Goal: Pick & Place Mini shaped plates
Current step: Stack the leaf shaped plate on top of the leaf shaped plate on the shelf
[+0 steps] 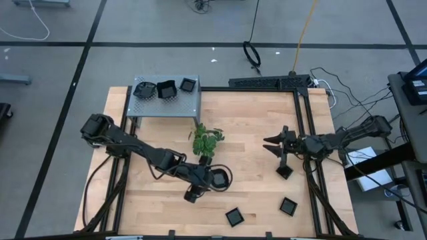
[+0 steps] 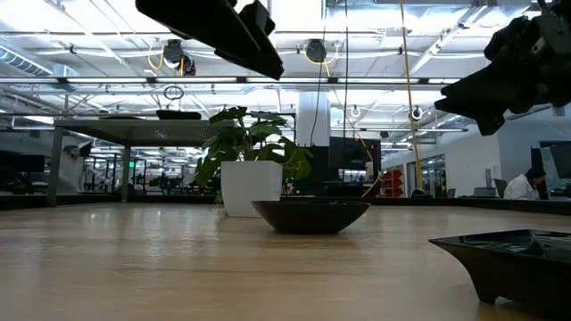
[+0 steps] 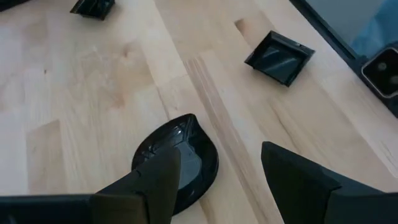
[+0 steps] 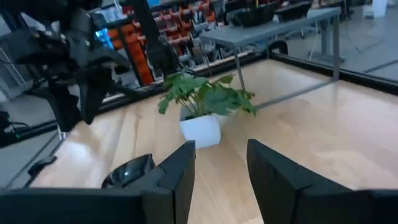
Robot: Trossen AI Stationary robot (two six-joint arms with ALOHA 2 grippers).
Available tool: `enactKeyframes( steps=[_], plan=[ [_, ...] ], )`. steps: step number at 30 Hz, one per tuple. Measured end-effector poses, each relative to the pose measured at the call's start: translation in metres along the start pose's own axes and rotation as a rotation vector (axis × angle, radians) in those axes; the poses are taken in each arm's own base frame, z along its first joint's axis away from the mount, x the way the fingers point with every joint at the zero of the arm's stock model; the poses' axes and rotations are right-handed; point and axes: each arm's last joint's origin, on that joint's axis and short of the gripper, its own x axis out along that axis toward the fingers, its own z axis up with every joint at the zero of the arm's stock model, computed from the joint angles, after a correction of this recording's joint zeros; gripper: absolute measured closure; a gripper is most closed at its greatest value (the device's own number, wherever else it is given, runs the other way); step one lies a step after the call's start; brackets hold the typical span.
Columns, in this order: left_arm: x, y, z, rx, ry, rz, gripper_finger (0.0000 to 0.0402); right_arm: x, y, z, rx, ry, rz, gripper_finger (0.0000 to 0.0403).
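Black glossy plates, wooden table.

Front edge: two square plates, one [image 1: 234,217] and one [image 1: 287,206], loose on bare wood.

Mid-table, left: left gripper [image 1: 212,179] raised over a rounded plate [image 1: 220,178], fingers wide; in its wrist view one finger [image 3: 163,177] overlaps the rim, the other is beside the plate over bare wood. Not yet held.

Mid-table, right: right gripper [image 1: 272,144] raised, fingers parted, empty; one square plate [image 1: 285,172] lies just below it.

Centre: plant [image 1: 206,141] in a white pot, near the rounded plate.

Far corner: grey perforated stand [image 1: 167,101] carrying three plates [image 1: 165,89].

Count: seven plates, three on the stand, four on the table; one plant; one stand.

Risk: glossy, shallow rim likely to skid or flip out if the fingers close off-centre; the lift path to the stand passes the plant, which an arm could knock over.
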Motion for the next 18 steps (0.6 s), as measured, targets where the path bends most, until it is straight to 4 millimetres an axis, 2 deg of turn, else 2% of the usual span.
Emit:
enactKeyframes(
  steps=[5, 8, 14, 18],
  plan=[
    [0.006, -0.001, -0.005, 0.058, 0.042, -0.007, 0.0172, -0.001, 0.003, 0.008, 0.052, -0.093, 0.034, 0.0271],
    [0.015, -0.001, -0.007, 0.080, 0.038, -0.004, 0.0172, 0.000, 0.003, 0.008, 0.058, -0.086, 0.042, 0.0271],
    [0.042, -0.005, -0.021, 0.142, 0.103, -0.026, 0.0172, 0.000, 0.004, 0.009, 0.175, -0.088, 0.078, 0.0271],
    [0.058, -0.006, -0.030, 0.172, 0.137, -0.012, 0.0172, 0.000, 0.004, 0.009, 0.183, -0.084, 0.077, 0.0271]
  ],
)
